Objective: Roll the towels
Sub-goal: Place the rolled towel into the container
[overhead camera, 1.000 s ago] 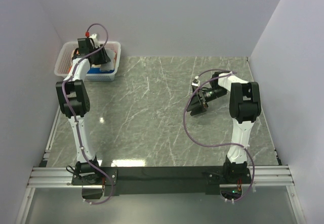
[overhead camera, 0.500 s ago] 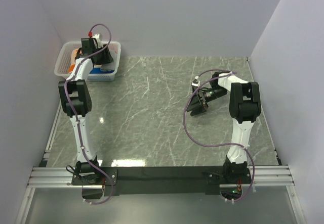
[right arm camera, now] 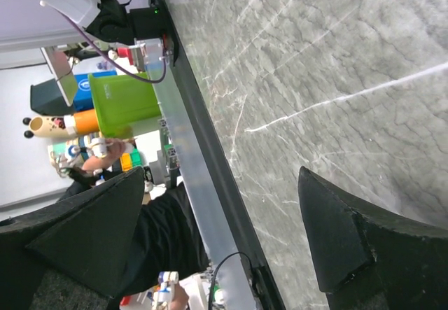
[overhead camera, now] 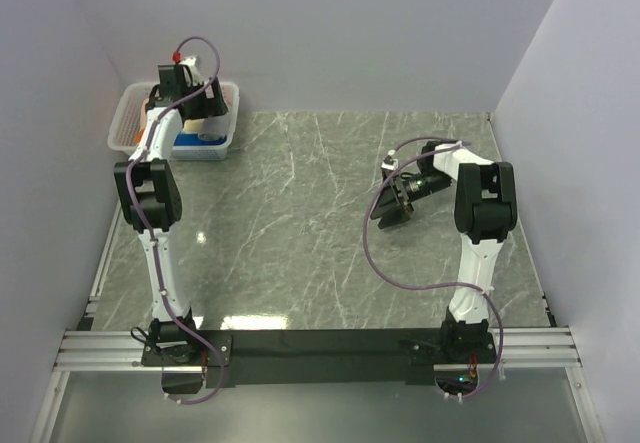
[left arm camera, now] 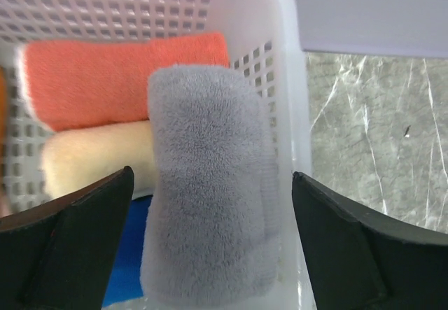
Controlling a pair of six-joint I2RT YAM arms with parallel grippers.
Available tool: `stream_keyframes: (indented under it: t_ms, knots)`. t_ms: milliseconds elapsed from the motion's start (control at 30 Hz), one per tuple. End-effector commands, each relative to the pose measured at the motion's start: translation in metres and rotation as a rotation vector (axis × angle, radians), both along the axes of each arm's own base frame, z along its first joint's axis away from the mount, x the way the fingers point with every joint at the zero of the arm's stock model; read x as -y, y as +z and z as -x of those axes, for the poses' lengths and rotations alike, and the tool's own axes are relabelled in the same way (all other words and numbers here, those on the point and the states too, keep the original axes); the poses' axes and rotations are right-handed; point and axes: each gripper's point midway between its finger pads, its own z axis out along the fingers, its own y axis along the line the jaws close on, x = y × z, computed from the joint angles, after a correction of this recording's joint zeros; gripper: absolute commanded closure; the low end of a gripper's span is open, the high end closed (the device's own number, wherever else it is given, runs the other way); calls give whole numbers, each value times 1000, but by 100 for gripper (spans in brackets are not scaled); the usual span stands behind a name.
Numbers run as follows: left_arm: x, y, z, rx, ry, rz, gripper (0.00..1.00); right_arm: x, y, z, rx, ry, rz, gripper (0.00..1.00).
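my left gripper [left arm camera: 211,178] hangs over the basket [left arm camera: 283,16], fingers spread wide either side of the grey towel [left arm camera: 203,128], not pinching it. towel's rolled up, leaning vs the basket wall, in front of the red roll [left arm camera: 119,79] & cream roll [left arm camera: 91,159]. right gripper [right arm camera: 220,173]: fingers wide apart too, nothing between them, above the table [right arm camera: 315,58].

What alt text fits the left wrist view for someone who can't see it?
A plush grey towel sits in a white plastic basket, between the open fingers of the left gripper, which do not touch it. Behind it lie a red roll and a cream roll; grey marble table shows at right.
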Motion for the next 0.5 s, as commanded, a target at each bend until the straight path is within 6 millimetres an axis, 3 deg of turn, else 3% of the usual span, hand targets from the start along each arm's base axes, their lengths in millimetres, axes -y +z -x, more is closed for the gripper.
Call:
stream_keyframes:
  t_ms: [0,133,167,233,433,467]
  knots:
    - [-7,112,3,198,25,-68,1,7,25,-11,92,-16,-9,4]
    - [-8,157,21,259,5,-127,0,13,39,-18,146,-22,13,4]
    - [-8,160,26,256,8,-131,0,13,42,-19,158,-21,22,4]
    - [-12,184,40,284,45,-135,1,28,49,-25,200,-58,55,4]
    - [14,203,103,244,-133,-242,1,51,72,-24,325,-107,172,3]
    - [17,180,114,190,-150,-243,1,53,74,-22,336,-111,184,3]
